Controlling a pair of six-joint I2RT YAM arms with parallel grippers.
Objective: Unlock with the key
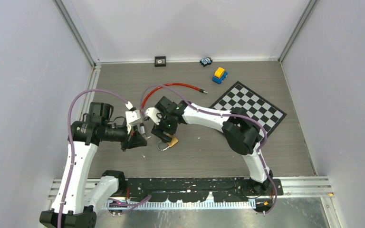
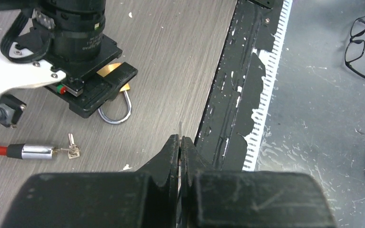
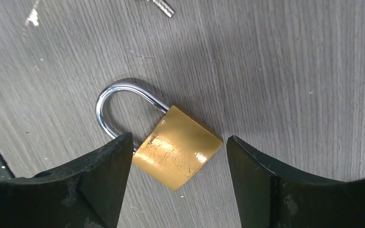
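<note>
Up top: two arms and one padlock [image 1: 172, 141], flat on the table [image 1: 275, 152] right under the right gripper [image 1: 166, 137]. Left wrist: left gripper [image 2: 180, 141] jaws pressed together on one thin metal blade [image 2: 180, 127]. Right wrist: jaws spread wide around the lock's scratched brass body; shiny silver shackle.

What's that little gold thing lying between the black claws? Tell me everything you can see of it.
It is a small padlock with a scratched, shiny, brass-coloured metal body and a curved silver shackle. It lies flat on the grey wood-grain table, turned diagonally. One shackle leg enters the body; the other is hidden behind a finger. The right gripper stands open astride the body, its fingers close on either side; whether they touch it is unclear.
</note>
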